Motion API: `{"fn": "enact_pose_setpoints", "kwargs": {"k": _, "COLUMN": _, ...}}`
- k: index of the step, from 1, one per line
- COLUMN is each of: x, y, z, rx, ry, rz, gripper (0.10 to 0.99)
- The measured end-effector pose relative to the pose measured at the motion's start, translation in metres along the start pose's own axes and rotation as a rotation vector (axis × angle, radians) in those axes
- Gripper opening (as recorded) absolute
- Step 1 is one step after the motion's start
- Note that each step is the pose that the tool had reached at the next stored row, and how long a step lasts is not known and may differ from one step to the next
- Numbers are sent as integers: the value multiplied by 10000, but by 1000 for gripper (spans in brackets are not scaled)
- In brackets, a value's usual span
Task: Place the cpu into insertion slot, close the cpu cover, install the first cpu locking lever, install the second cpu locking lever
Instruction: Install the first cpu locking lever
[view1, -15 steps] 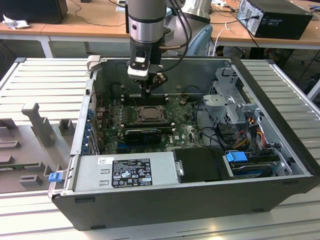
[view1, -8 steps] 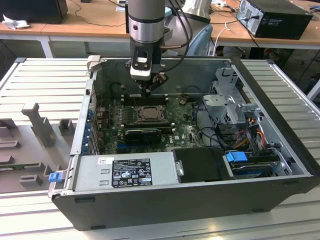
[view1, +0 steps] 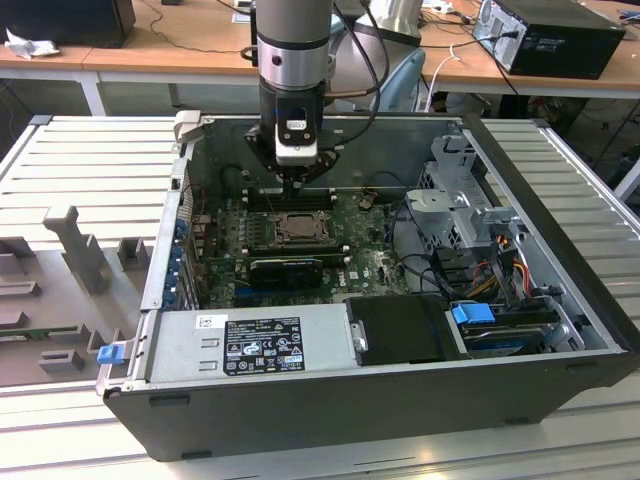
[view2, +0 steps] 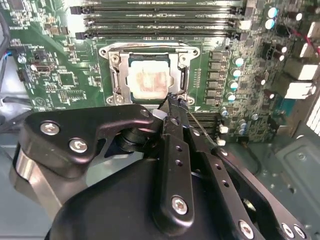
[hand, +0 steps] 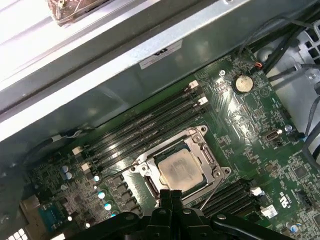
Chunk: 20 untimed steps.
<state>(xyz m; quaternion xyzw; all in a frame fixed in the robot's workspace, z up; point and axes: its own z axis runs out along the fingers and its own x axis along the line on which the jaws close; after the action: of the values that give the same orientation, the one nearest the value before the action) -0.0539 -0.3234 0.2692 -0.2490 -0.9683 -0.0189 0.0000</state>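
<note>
Gripper (view2: 173, 102), fingers closed together on nothing, hung at the insertion slot (hand: 150, 185) edge. The cpu (hand: 179, 170) lay seated under the cpu cover (view2: 119, 75). The first wrist view showed a wire lever (hand: 210, 191) slanting beside it.

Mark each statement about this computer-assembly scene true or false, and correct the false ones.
1. The computer case is open on top. True.
2. The cpu sits in the insertion slot. True.
3. The end effector hangs outside the computer case. False: it is inside, at the insertion slot's edge.
4. The cpu cover stands upright. False: it lies flat around the cpu.
</note>
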Motion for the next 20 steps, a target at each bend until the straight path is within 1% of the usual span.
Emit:
{"fn": "enact_pose_setpoints", "kwargs": {"k": 2, "x": 0, "y": 0, "z": 0, "rx": 5, "ry": 19, "rz": -544, "gripper": 106}}
{"fn": "enact_pose_setpoints", "kwargs": {"k": 3, "x": 0, "y": 0, "z": 0, "rx": 6, "ry": 26, "rz": -733, "gripper": 106}}
{"fn": "enact_pose_setpoints", "kwargs": {"k": 10, "x": 0, "y": 0, "z": 0, "rx": 17, "ry": 69, "rz": -1905, "gripper": 106}}
{"fn": "enact_pose_setpoints", "kwargs": {"k": 16, "x": 0, "y": -1, "z": 0, "rx": 25, "ry": 99, "rz": -2713, "gripper": 106}}
{"fn": "enact_pose_setpoints", "kwargs": {"k": 20, "x": 0, "y": -1, "z": 1, "rx": 36, "ry": 144, "rz": -3937, "gripper": 106}}
